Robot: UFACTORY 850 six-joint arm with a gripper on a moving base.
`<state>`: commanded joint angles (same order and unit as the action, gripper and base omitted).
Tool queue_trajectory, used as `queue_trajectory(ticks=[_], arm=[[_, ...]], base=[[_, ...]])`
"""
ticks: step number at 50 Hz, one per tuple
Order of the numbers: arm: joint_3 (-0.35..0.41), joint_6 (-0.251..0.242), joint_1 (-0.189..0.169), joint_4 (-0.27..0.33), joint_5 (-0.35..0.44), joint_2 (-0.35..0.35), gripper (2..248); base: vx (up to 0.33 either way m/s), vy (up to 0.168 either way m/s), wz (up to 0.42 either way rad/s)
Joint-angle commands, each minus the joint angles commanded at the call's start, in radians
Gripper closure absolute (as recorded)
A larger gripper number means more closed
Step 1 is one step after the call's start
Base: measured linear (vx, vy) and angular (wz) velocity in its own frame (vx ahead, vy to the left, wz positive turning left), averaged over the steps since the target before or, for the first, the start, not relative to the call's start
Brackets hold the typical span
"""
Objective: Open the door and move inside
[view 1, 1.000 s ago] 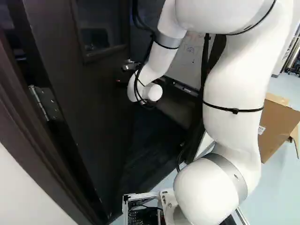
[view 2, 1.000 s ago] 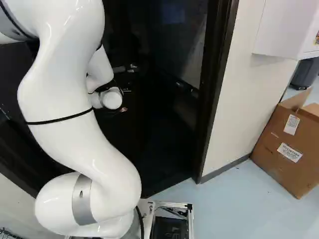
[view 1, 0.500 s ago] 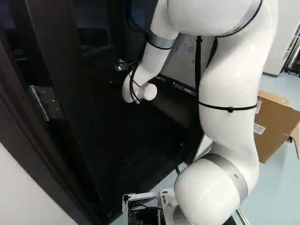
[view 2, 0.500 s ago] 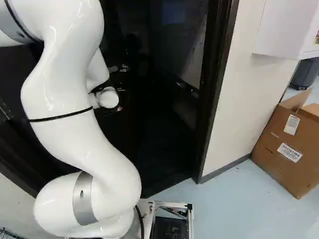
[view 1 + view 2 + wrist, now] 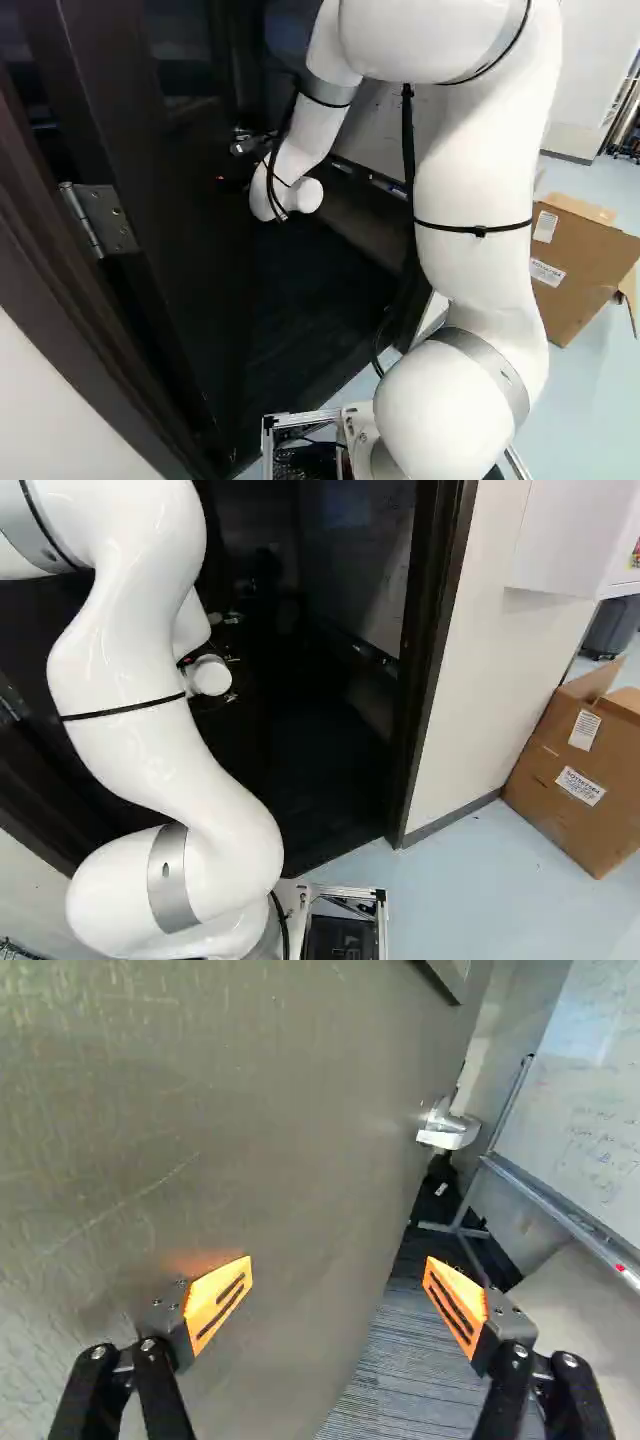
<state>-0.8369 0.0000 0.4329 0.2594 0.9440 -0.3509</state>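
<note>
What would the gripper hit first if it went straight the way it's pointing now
Probably the door: its face slants across the line ahead of the open gripper, though the depth is unclear.

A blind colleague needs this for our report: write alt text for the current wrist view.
The gripper stands open beside an opened door, one finger near its face, the other seen against striped carpet past its edge. Ahead, a silver handle juts from the door; beyond stands a whiteboard on a metal frame.

Door handle (image 5: 448,1132) ahead of spread fingers (image 5: 218,1302)
</note>
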Motion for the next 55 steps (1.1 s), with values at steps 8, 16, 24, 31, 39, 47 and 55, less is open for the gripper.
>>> queue_trajectory(ticks=[8, 16, 24, 31, 39, 47, 55], arm=[[-0.023, 0.000, 0.020, 0.032, 0.000, -0.019, 3], [-0.048, 0.000, 0.040, 0.064, 0.000, -0.039, 3], [-0.078, 0.025, 0.058, 0.086, 0.000, -0.064, 3], [-0.112, 0.087, 0.072, 0.091, 0.000, -0.090, 3], [-0.149, 0.169, 0.088, 0.091, 0.000, -0.120, 3], [-0.188, 0.253, 0.103, 0.092, 0.000, -0.149, 3], [-0.227, 0.337, 0.118, 0.092, 0.000, -0.179, 3]], base=[[0.000, 0.000, 0.000], [0.000, 0.000, 0.000], [0.000, 0.000, 0.000], [0.000, 0.000, 0.000], [0.000, 0.000, 0.000], [0.000, 0.000, 0.000], [0.000, 0.000, 0.000]])
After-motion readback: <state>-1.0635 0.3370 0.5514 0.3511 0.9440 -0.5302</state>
